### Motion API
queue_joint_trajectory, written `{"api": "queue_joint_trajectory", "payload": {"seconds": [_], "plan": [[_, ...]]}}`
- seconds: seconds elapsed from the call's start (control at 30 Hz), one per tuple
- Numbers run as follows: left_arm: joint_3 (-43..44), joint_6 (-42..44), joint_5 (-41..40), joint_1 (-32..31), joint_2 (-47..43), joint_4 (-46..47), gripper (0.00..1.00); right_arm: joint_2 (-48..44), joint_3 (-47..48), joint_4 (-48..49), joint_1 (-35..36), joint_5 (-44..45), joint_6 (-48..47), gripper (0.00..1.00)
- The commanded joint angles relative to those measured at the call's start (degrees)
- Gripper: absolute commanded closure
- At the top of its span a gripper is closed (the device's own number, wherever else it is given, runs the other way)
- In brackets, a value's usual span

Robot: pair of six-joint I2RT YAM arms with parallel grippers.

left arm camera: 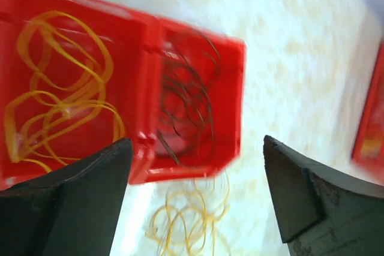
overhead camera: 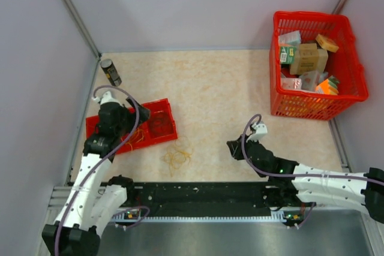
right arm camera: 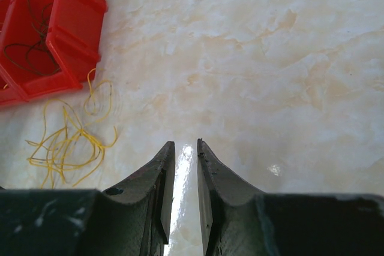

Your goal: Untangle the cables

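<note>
There is a red tray (overhead camera: 161,110) on the left side of the tabletop (overhead camera: 228,88), and it has three parts side by side. One part holds the yellow cables (left arm camera: 60,100) in big loose loops. Another part holds the dark brown cables (left arm camera: 186,106), which are thin and curly. Just beside the near edge of the tray, a little bunch of loose yellow cables (overhead camera: 176,157) lies on the bare tabletop. They are all looped over each other. The left gripper (left arm camera: 198,142) hangs over the tray. Its jaws are spread wide apart and there is nothing between them. In the left wrist view, two parts of the tray and the loose bunch can be seen through the gap. That view is a bit blurry. The right gripper (right arm camera: 186,143) is on the right side, low over the tabletop and well apart from the tray and the loose bunch. Its jaws are almost closed, with only a thin gap, and they hold nothing. In the right wrist view, the loose bunch and a corner of the tray sit far off to one side. A red basket (overhead camera: 351,46) full of small boxes (overhead camera: 309,58) stands in the far right corner. A dark can (overhead camera: 110,71) stands near the far left corner, past the tray.
</note>
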Motion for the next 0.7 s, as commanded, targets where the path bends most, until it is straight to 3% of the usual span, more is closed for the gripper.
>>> {"api": "queue_joint_trajectory", "payload": {"seconds": [0.0, 0.1, 0.2, 0.33, 0.43, 0.57, 0.67], "plan": [[-1.6, 9.7, 7.0, -14.5, 3.3, -2.9, 0.11, 0.9, 3.4, 1.8, -0.4, -0.3, -0.8, 0.78], [-4.5, 7.4, 3.9, -27.4, 4.5, -2.7, 0.14, 1.2, 3.6, 1.6, -0.3, -0.5, -0.8, 0.79], [-10.5, 5.5, 8.5, -36.0, 4.7, 4.7, 0.16, 1.4, 3.7, 1.5, -0.3, -0.6, -0.8, 0.78], [-12.1, 6.7, 6.5, -44.6, 9.9, 9.9, 0.11, 1.7, 3.9, 1.4, -0.4, -0.8, -0.8, 0.78], [-9.3, 8.3, 4.7, -47.4, 18.5, 10.6, 0.13, 1.9, 4.1, 1.4, -0.3, -0.9, -1.0, 0.78], [-2.4, 9.1, 5.6, -51.5, 29.5, 11.0, 0.51, 1.7, 4.0, 1.1, -0.4, -1.1, -0.9, 0.78], [1.6, 9.8, 3.2, -53.8, 31.2, 10.6, 0.65, 0.8, 3.4, 1.3, -0.3, -1.2, -0.8, 0.78]]}}
